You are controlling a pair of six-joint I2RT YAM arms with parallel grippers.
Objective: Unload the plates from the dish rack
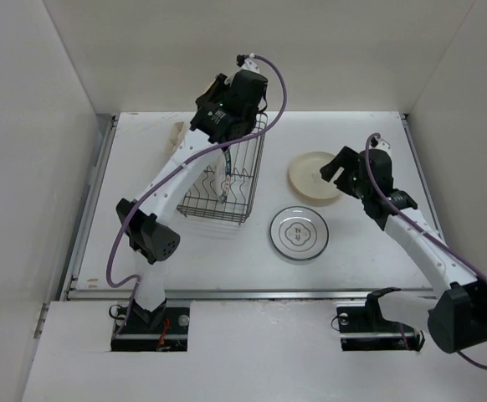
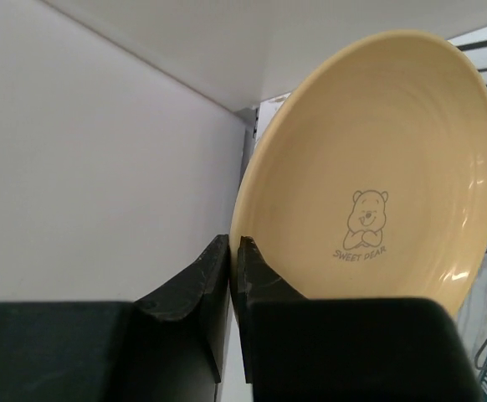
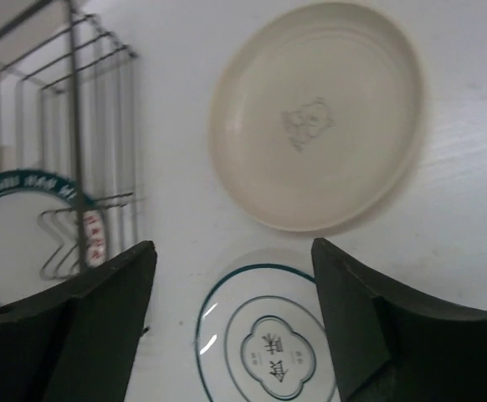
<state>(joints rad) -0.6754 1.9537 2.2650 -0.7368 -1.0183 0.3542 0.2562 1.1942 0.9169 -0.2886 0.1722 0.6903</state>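
Note:
My left gripper (image 2: 233,243) is shut on the rim of a tan-yellow plate (image 2: 377,167) with a bear drawing, held on edge. From above, that plate (image 1: 176,135) hangs just off the dish rack's far left corner, with the left gripper (image 1: 200,101) at it. The dark wire dish rack (image 1: 248,172) holds a white plate with a blue-green rim (image 3: 9,239). My right gripper (image 3: 231,247) is open and holds nothing, above two plates lying flat on the table: a tan one (image 3: 315,113) and a white patterned one (image 3: 269,339).
White walls close in the table on the left, back and right. The back wall is near the held plate. The rack's wires (image 3: 76,117) stand to the left of the right gripper. A metal rail (image 1: 252,293) runs along the table's near edge.

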